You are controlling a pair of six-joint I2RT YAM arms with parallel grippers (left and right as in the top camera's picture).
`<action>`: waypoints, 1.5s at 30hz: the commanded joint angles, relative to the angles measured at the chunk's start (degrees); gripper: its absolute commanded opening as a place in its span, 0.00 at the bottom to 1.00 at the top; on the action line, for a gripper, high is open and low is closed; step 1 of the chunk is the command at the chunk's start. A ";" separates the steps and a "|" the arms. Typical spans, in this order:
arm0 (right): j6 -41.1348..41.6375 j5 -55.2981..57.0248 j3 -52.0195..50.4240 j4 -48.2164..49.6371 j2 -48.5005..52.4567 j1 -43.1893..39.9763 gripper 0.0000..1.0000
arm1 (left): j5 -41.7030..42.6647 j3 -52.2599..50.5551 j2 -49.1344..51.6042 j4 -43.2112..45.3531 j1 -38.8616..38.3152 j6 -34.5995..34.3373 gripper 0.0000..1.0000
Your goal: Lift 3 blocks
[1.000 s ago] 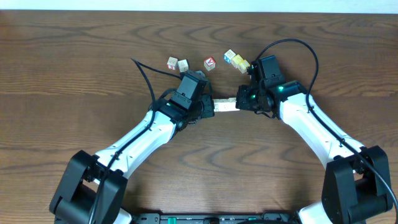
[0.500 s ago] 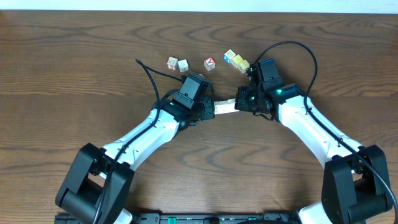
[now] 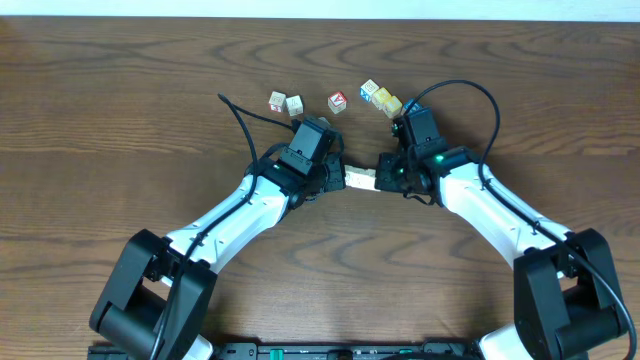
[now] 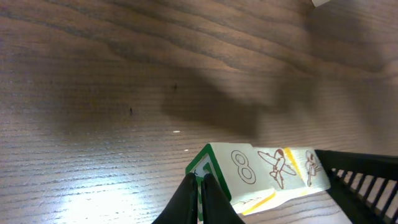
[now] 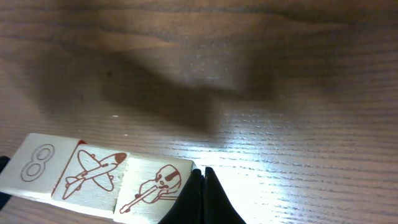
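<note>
My left pincer (image 4: 199,188) and right pincer (image 5: 202,180) are both closed tight, fingertips together, each pressing on one end of the row of three blocks (image 5: 99,174) near the middle of the tabletop (image 3: 100,100). The faces toward me show a printed "8", an aeroplane and a violin.
</note>
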 commanded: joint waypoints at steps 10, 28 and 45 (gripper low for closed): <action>1.44 -15.78 0.83 2.69 0.17 4.63 0.01 | 8.35 1.18 3.21 2.56 -5.05 -2.32 0.07; 1.44 -16.22 0.79 2.47 3.28 4.66 0.01 | 9.38 1.18 4.87 3.74 -5.09 -2.71 0.07; 1.92 -16.33 0.79 2.10 4.24 5.40 0.01 | 8.72 1.18 5.38 4.37 -6.80 -2.93 0.07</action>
